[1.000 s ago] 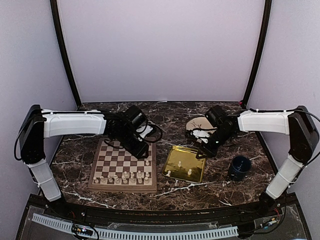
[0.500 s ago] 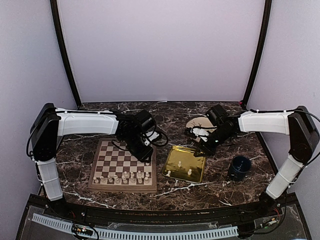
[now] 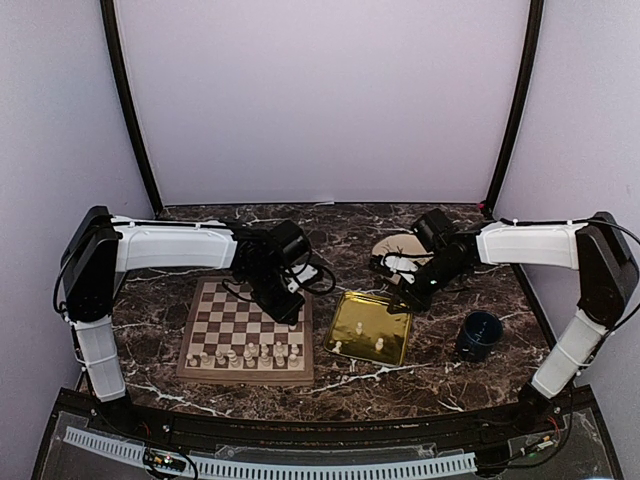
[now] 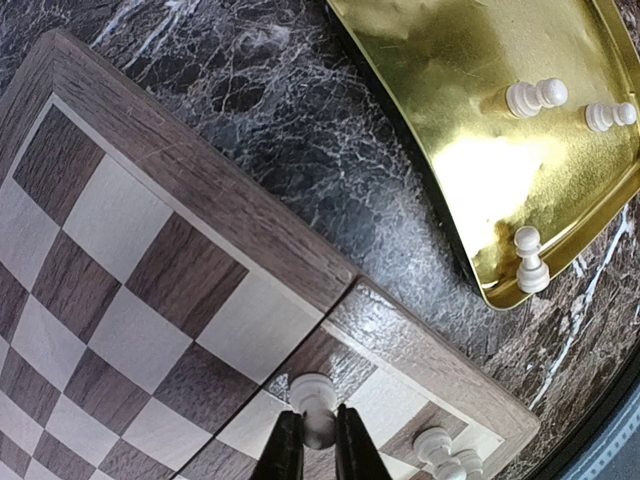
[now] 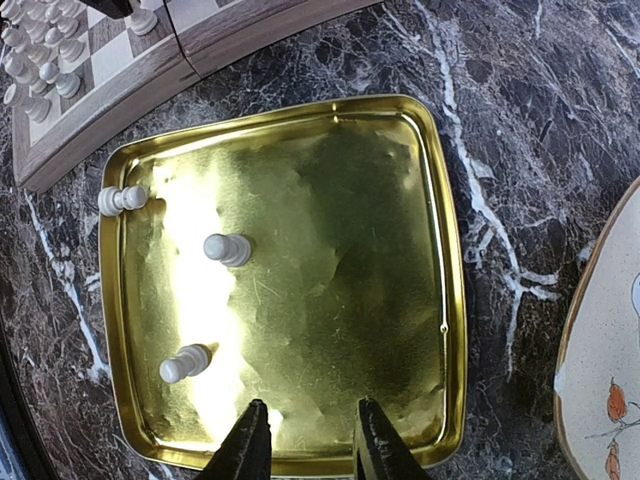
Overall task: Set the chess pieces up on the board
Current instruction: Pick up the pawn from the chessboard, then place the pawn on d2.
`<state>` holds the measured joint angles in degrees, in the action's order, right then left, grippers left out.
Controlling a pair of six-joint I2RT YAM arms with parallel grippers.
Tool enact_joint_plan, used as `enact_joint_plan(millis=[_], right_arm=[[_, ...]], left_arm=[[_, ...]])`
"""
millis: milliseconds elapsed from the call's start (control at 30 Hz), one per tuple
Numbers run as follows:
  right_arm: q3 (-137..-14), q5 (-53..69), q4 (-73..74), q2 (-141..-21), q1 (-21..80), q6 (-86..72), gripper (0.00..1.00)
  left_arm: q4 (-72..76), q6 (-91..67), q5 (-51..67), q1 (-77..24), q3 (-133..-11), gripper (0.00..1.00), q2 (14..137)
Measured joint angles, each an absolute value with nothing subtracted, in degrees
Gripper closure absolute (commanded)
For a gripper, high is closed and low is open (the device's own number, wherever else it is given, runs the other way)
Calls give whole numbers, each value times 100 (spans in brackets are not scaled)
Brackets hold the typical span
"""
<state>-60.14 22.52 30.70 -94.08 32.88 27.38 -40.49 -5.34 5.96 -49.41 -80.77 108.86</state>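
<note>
The wooden board (image 3: pixel 232 322) lies left of centre, with two rows of cream chess pieces (image 3: pixel 246 354) along its near edge. My left gripper (image 4: pixel 318 440) is shut on one white piece (image 4: pixel 316 398) standing on a square near the board's right edge (image 4: pixel 420 345); another piece (image 4: pixel 437 448) stands close beside it. In the top view that gripper (image 3: pixel 290 311) hangs over the board's right edge, about midway along it. Three more pieces (image 5: pixel 228 248) lie or stand in the gold tray (image 5: pixel 440 250). My right gripper (image 5: pixel 308 435) is open over the tray's edge, holding nothing.
A dark blue cup (image 3: pixel 479 333) stands right of the gold tray (image 3: pixel 395 318). A cream plate (image 3: pixel 392 246) with a painted pattern lies behind the tray, under the right wrist. Dark marble shows between board and tray (image 4: pixel 330 170).
The left arm shifted right and slightly nearer over the board's right side, and its jaws closed on the white piece. The right arm barely moved.
</note>
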Motion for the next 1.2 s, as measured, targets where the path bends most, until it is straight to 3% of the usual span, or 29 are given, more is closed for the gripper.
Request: enact_joint_plan(millis=[367,767,1200], right_arm=[[-6055,2255,3076,-9430,3288,2757,70],[-6080,2322,3085,-9515,3288,2762,70],[-6134,2403,3142,-9636,3288,2779,70]], left_arm=[[-4209,-545,464,-4939,-7990,95,10735],[-4449,-864,156,-4652,-6742,95,9238],[-4674,-1116,213,-4471,-5902,95,8613]])
